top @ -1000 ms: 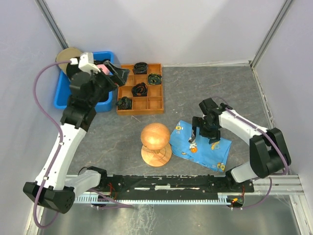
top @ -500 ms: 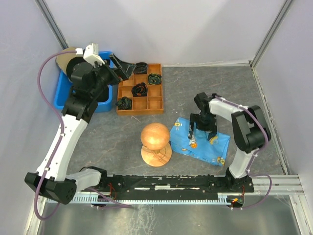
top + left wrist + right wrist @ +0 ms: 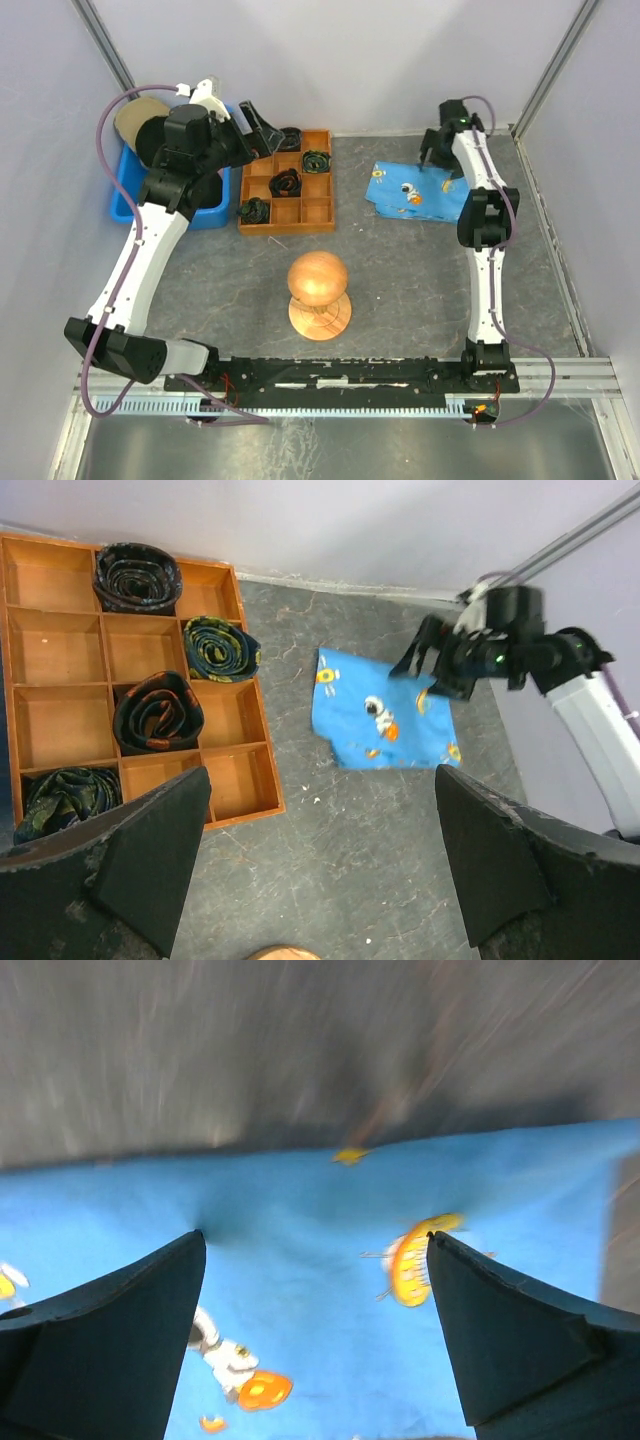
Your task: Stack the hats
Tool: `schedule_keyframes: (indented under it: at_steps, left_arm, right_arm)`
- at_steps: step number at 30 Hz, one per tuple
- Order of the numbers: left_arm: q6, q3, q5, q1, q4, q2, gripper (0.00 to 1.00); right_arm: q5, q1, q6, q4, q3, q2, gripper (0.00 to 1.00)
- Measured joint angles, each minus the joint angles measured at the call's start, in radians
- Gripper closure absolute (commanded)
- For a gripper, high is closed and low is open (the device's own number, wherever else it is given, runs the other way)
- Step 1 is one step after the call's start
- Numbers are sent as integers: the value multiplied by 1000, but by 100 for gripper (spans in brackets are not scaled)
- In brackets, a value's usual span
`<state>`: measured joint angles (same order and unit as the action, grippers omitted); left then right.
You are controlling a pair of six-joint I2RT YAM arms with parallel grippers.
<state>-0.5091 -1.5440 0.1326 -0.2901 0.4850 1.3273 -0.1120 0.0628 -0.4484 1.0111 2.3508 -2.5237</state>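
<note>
A tan hat (image 3: 133, 112) shows partly at the back left, at the far end of the blue bin (image 3: 122, 200); my left arm hides part of the bin. My left gripper (image 3: 262, 126) hangs open and empty over the back of the wooden tray. In the left wrist view its fingers (image 3: 120, 850) stand wide apart above bare grey floor. My right gripper (image 3: 437, 152) is stretched to the back right, open, with its fingertips (image 3: 195, 1250) down on the blue cartoon cloth (image 3: 412, 190).
The wooden compartment tray (image 3: 290, 228) holds several dark coiled bundles (image 3: 286, 183). A round wooden head form (image 3: 318, 288) stands in the middle front. Grey walls close off the back and both sides. The left wrist view shows the cloth (image 3: 375, 720) and the right gripper (image 3: 440, 665).
The right arm swung from the middle right to the back right corner, and the blue cloth went with it. The left arm shifted a little and turned its gripper toward the tray's back.
</note>
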Motion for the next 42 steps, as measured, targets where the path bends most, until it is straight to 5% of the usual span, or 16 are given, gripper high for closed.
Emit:
schedule_keyframes:
  at_steps: [2, 5, 10, 19, 28, 37, 42]
  left_arm:
    - [4, -16, 2, 1, 6, 20, 1]
    - [2, -5, -9, 5, -8, 21, 1]
    - [-61, 231, 6, 63, -179, -93, 0]
    - [-50, 269, 38, 42, -103, -129, 4]
    - [-108, 502, -19, -166, 113, -330, 11]
    - [-245, 681, -72, -383, 150, -529, 14]
    - [-291, 699, -98, -454, 142, -551, 14]
  right_arm:
    - [-42, -42, 26, -2, 200, -90, 1]
    - [-87, -93, 54, -4, 232, -64, 1]
    - [-76, -87, 56, -64, -68, 245, 1]
    - [149, 1, 16, -254, -518, 837, 1]
    - [361, 132, -68, -253, -908, 1040, 16]
    - [404, 296, -133, -163, -1020, 1283, 19]
    - [396, 311, -160, -100, -1120, 1340, 29]
